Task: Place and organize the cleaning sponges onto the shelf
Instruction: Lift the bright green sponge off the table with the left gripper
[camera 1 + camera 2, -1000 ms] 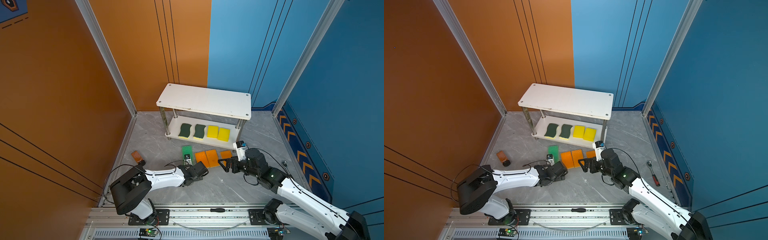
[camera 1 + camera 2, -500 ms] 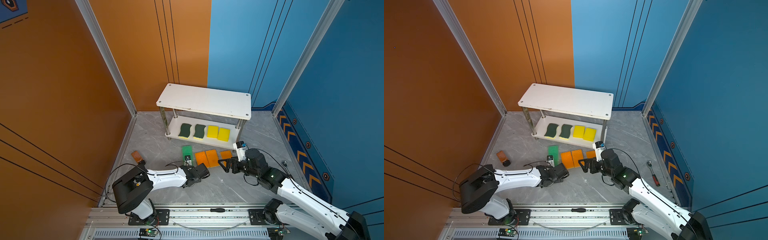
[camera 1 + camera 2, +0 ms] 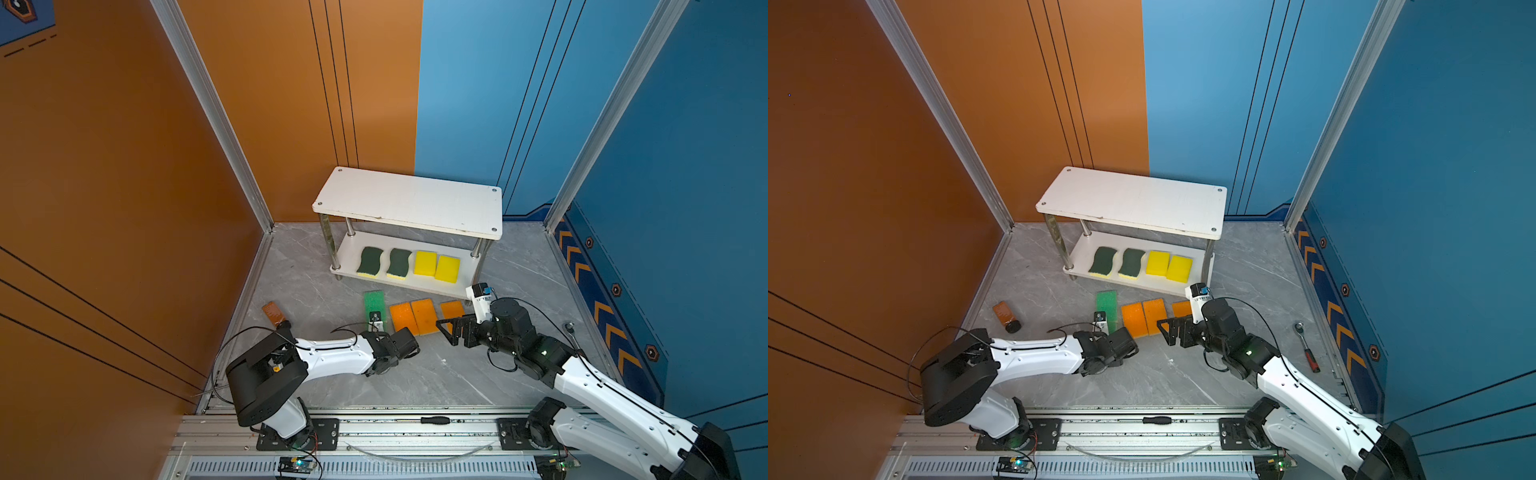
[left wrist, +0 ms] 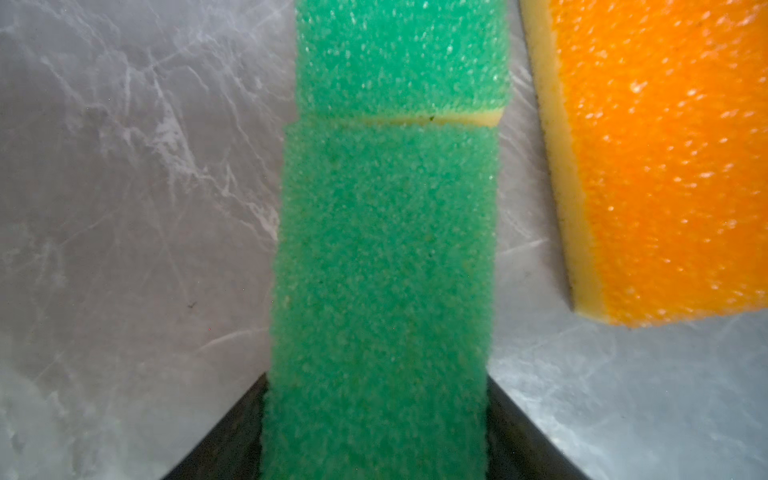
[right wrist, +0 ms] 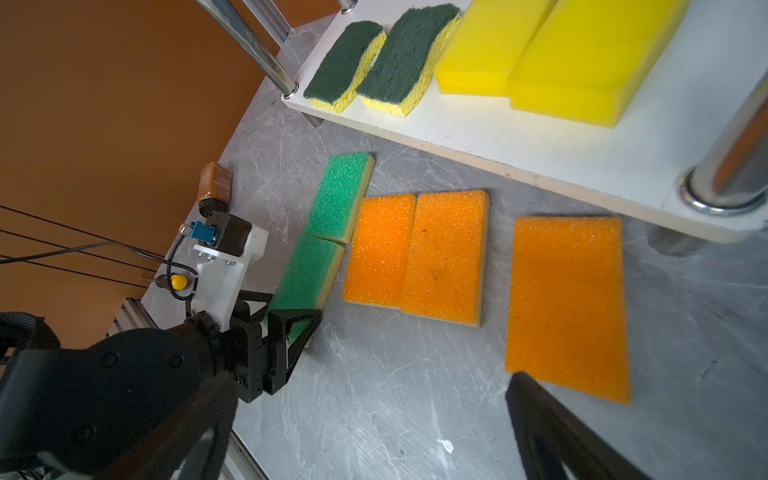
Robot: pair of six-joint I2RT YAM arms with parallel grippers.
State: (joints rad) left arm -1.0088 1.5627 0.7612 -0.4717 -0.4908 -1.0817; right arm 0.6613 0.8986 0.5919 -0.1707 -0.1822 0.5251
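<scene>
Fingers (image 4: 232,440) of L gripper (image 5: 293,311) straddle near green sponge (image 4: 382,257) on floor (image 4: 124,208).

Brown bottle (image 3: 1005,316) lying on grey floor (image 3: 1183,382) near orange wall (image 3: 872,208); ratchet wrench (image 3: 1306,347) by blue wall (image 3: 1433,208); screwdriver (image 3: 1156,420) on front rail (image 3: 1100,428)

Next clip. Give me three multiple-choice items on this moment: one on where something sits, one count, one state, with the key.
1. The yellow sponges lie on: A. the lower board; B. the top board; C. the floor.
2. Orange sponges in view: A. one; B. two; C. three.
3. The right gripper is: A. shut on a sponge; B. open and empty; C. out of view.
Key: 1 A, the right wrist view shows both resting on it. 2 C, three orange tops show in both top views. 3 B, its jaws stand apart with nothing between them.
</scene>
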